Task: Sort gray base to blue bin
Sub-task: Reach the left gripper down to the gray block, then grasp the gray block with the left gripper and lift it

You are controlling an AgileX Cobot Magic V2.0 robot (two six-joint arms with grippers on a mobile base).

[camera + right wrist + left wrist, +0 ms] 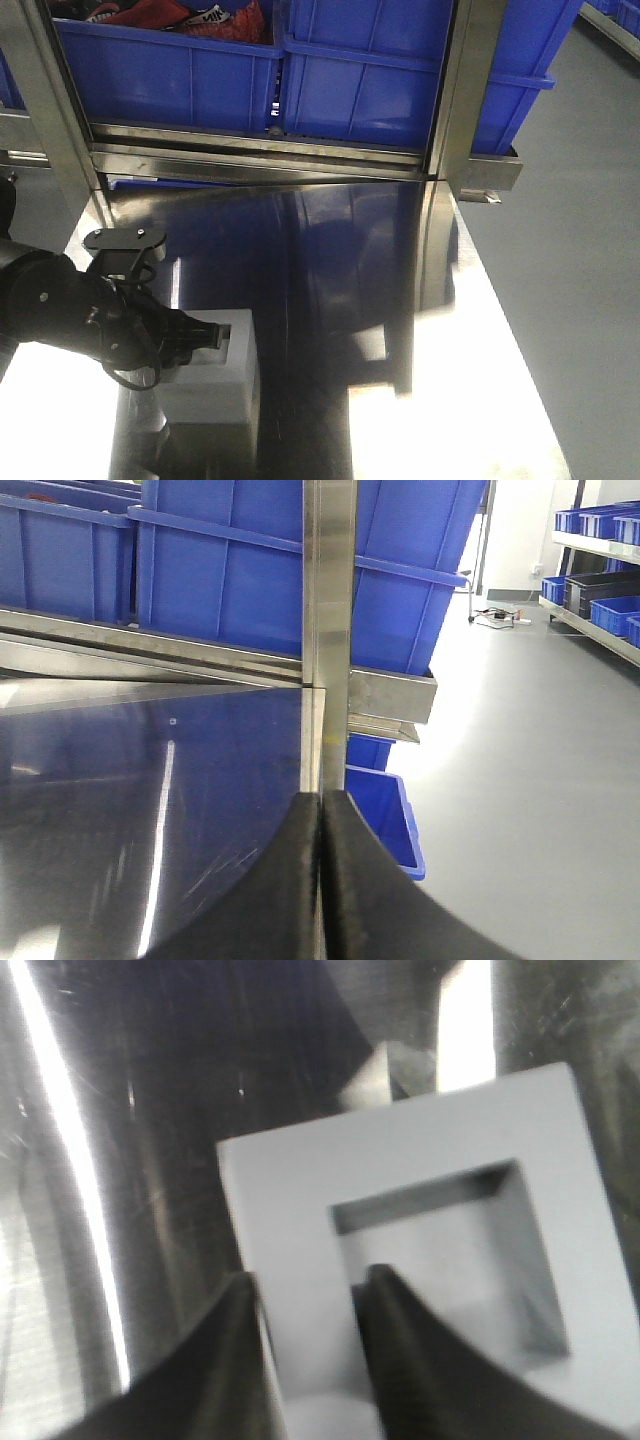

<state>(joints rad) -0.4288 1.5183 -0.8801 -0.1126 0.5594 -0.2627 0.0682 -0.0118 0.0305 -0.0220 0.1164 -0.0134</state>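
The gray base point(215, 395) stands on the steel table point(400, 300) at the front left. In the left wrist view the gray base point(440, 1140) shows its square frame and recess. My left gripper point(215, 337) point(305, 1280) is shut on the frame's left wall, one finger outside the block and one inside the recess. My right gripper point(320, 800) is shut and empty above the table's right edge. Large blue bins point(370, 90) sit side by side on the rack behind the table and also show in the right wrist view point(250, 570).
The left bin point(170, 80) holds red and black items. Steel posts point(465, 90) point(328, 630) and a rail point(260, 160) stand in front of the bins. A small blue bin point(385, 810) sits on the floor by the table. Gray floor point(570, 250) lies to the right.
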